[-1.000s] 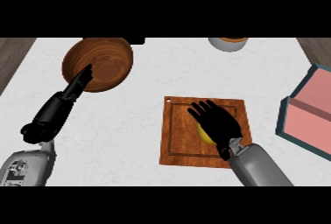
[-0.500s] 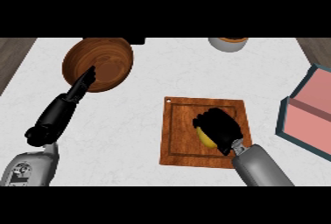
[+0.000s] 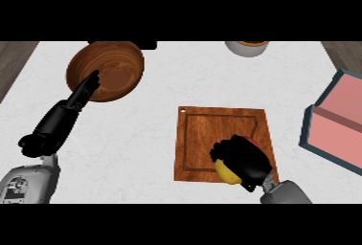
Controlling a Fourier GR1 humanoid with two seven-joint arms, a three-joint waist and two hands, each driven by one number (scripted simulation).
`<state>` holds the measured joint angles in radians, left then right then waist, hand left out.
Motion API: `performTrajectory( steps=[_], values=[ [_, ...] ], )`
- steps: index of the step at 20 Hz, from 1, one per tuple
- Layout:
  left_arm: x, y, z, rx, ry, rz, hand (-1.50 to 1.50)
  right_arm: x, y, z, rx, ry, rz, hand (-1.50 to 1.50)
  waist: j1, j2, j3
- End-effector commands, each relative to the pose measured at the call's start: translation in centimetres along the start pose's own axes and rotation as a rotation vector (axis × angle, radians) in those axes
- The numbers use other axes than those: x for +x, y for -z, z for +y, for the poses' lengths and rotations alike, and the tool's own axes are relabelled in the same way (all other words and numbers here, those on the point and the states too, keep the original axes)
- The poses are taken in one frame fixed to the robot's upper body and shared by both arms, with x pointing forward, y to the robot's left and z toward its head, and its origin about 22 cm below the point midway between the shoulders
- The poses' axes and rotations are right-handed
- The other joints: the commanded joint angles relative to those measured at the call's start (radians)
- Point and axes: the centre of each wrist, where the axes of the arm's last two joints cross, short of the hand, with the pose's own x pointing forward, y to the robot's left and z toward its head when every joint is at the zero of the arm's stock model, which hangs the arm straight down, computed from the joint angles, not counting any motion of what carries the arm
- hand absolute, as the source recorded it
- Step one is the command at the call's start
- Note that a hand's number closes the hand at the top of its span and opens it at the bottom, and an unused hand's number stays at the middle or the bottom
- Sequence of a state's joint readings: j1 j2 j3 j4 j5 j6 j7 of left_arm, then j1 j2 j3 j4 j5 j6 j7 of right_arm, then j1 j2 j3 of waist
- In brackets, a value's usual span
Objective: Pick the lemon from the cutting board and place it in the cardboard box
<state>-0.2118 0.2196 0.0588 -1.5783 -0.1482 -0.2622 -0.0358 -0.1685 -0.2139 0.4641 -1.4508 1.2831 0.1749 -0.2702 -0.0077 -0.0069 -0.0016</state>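
on the board (image 3: pixel 209 131), lemon (image 3: pixel 225 171) now gripped

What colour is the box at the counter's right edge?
The box is pink with a dark teal rim, head view.
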Motion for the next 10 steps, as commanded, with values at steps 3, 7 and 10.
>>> performTrajectory(
  steps=[3, 7, 10],
  values=[
    [-0.8, -0.5, 0.6, 0.022, 0.010, 0.021, 0.00, 2.0, -7.4, -0.7, -0.095, 0.110, -0.123, 1.50, -0.016, 0.002, 0.001],
    [-0.2, -0.8, -0.8, 0.008, 0.006, -0.001, 0.00, 2.5, -10.4, -2.5, -0.246, 0.047, -0.152, 1.50, -0.009, 0.001, 0.002],
    [0.3, -0.2, -0.9, 0.006, -0.010, -0.004, 0.00, 3.4, -12.1, -6.3, -0.329, -0.011, -0.141, 1.50, -0.011, 0.000, 0.001]
  ],
)
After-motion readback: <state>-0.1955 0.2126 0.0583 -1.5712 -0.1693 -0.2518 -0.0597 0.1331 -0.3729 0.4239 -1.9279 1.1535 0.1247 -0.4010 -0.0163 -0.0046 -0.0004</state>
